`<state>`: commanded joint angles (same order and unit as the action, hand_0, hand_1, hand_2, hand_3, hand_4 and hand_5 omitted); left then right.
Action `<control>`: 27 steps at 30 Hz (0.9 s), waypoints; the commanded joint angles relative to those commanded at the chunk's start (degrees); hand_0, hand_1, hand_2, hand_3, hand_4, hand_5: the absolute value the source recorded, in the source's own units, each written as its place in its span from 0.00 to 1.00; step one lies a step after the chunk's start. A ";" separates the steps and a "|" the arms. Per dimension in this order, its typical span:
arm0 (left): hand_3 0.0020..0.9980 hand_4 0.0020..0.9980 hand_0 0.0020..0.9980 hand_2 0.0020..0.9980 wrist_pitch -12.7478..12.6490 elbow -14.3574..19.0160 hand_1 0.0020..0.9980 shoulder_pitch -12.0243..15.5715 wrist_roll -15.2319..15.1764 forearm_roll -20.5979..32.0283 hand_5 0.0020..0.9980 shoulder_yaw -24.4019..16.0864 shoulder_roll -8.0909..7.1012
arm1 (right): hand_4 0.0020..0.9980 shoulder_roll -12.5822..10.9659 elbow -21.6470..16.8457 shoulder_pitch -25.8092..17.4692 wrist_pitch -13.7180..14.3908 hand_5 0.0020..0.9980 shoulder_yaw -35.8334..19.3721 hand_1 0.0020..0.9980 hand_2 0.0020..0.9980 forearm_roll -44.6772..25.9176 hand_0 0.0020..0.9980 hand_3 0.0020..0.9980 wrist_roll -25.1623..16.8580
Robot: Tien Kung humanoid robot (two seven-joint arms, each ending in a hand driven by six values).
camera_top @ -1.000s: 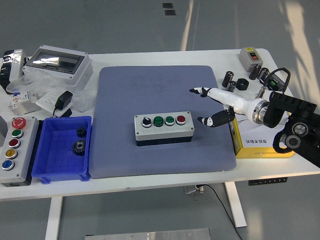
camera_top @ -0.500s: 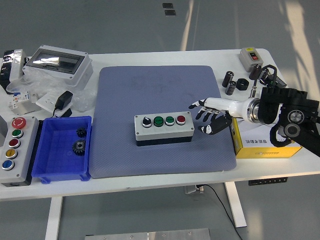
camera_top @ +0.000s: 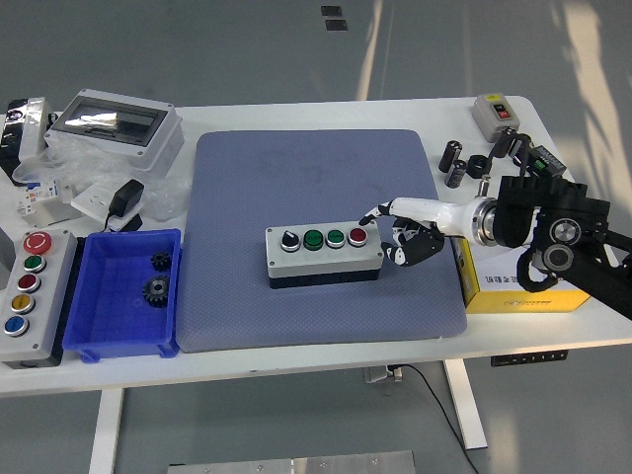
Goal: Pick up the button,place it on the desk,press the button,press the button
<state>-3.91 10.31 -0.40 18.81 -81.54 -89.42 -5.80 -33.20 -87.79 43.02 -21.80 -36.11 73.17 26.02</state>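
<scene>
The right hand comes in from the right over the blue mat, index finger stretched out straight to the left, the other fingers curled under the palm and holding nothing. The fingertip sits at the right end of the button box, right by the red button; it looks to be touching or a hair above it, cannot tell which from this view. The button box lies flat on the mat, about the middle of the table, long side running left to right, with a black knob at the left end, then two green buttons, then the red one at the right. So pick and place look done, and the step in hand is the first press, aimed at the red button. Judging from the pose, the next move calls for a short push straight down with the fingertip kept centred on the red cap, then a lift off before the second press; pushing at an angle could slide the box left on the mat. The left arm is not in view. To the right of the mat, under the forearm, lies a yellow box. At the near left sits a blue bin with two gears, and left of that a second button panel. White table underneath all of it.
</scene>
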 joint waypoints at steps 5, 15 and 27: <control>0.59 0.59 0.64 0.54 -0.01 0.00 0.59 -0.03 0.00 -0.07 0.19 -0.08 -0.01 | 0.24 0.34 0.16 -0.03 0.25 0.00 0.49 0.09 0.21 -0.10 0.00 0.87 -0.13; 0.59 0.59 0.64 0.54 0.03 0.00 0.59 -0.09 -0.04 -0.26 0.20 -0.16 0.03 | 0.23 0.98 0.88 -0.20 0.46 0.00 2.42 0.09 0.20 -0.01 0.00 0.85 0.05; 0.59 0.60 0.64 0.54 0.02 0.00 0.59 -0.09 -0.13 -0.03 0.20 0.00 0.14 | 0.24 1.06 0.43 -1.09 2.35 0.00 0.62 0.08 0.20 -1.39 0.00 0.83 -1.68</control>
<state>-3.89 10.31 -0.49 18.68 -81.56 -89.42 -5.65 -32.14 -87.36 41.93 -19.44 -35.48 71.78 24.35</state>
